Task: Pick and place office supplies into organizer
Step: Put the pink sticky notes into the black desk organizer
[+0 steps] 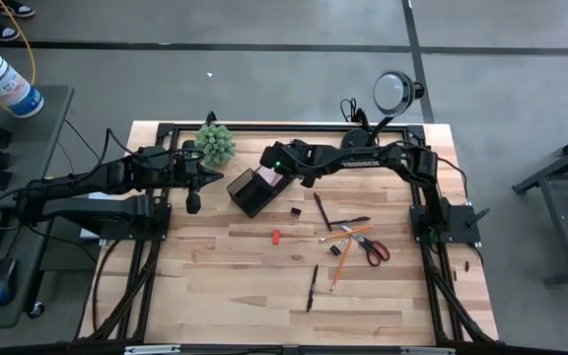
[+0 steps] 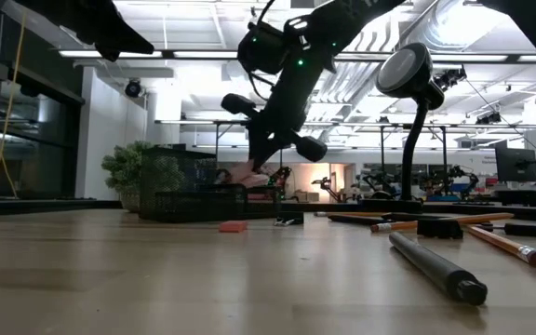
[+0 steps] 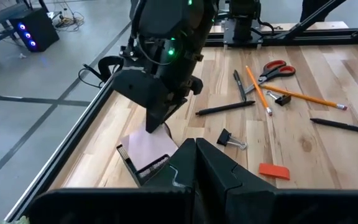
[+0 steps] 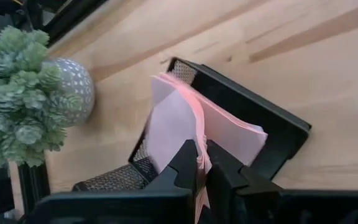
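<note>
The black organizer (image 1: 252, 191) stands near the table's far edge, left of centre, beside the green plant. My right gripper (image 4: 202, 163) hovers over it, shut on the pink sticky-note pad (image 4: 185, 121), which reaches down into one compartment. The left wrist view shows the pad (image 3: 146, 144) and the organizer's mesh wall (image 3: 143, 167). Red-handled scissors (image 1: 374, 248), pencils (image 1: 346, 238), a black pen (image 1: 312, 287), a small red block (image 1: 276, 237) and a black clip (image 1: 295, 210) lie flat on the table. My left gripper (image 3: 195, 163) waits shut, left of the organizer. My right gripper pinches the pink pad between its two fingers at one edge (image 4: 194, 140), several sheets together. The fingers come from above, slanting in from the table's right. The pad sits tilted, its lower part inside the organizer's compartment (image 4: 241, 134).
The green plant (image 1: 216, 143) stands just behind the organizer, to its left. A black lamp (image 1: 394, 91) rises at the far right corner. More pens (image 1: 319, 209) lie right of the organizer. Bare wood spreads along the table's near side (image 1: 225, 296).
</note>
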Controlling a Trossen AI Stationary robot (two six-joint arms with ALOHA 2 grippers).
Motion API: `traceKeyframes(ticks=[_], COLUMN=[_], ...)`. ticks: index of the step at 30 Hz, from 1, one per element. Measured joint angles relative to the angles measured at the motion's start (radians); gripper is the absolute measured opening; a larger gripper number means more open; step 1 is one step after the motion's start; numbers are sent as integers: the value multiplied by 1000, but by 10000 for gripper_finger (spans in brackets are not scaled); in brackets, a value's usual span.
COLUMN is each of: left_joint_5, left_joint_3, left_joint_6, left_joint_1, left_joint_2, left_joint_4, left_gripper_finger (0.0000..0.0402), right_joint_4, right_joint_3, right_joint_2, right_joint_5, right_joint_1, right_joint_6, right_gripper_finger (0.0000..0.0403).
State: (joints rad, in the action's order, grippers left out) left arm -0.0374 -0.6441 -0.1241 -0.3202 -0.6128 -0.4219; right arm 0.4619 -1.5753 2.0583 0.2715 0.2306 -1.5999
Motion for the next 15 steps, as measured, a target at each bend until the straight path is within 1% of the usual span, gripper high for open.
traceKeyframes(ticks=[11,15], left_joint_5=[2,2], left_joint_3=[0,0], left_joint_6=[-3,-3], left_joint_1=[0,0], left_joint_2=[0,0], left_joint_4=[0,0], left_gripper_finger=[1,1], right_joint_4=[18,14], right_joint_3=[0,0], right_joint_2=[-1,-1], right_joint_5=[-17,-44], right_joint_1=[3,3], right_joint_6=[0,-1], right_gripper_finger=[13,22])
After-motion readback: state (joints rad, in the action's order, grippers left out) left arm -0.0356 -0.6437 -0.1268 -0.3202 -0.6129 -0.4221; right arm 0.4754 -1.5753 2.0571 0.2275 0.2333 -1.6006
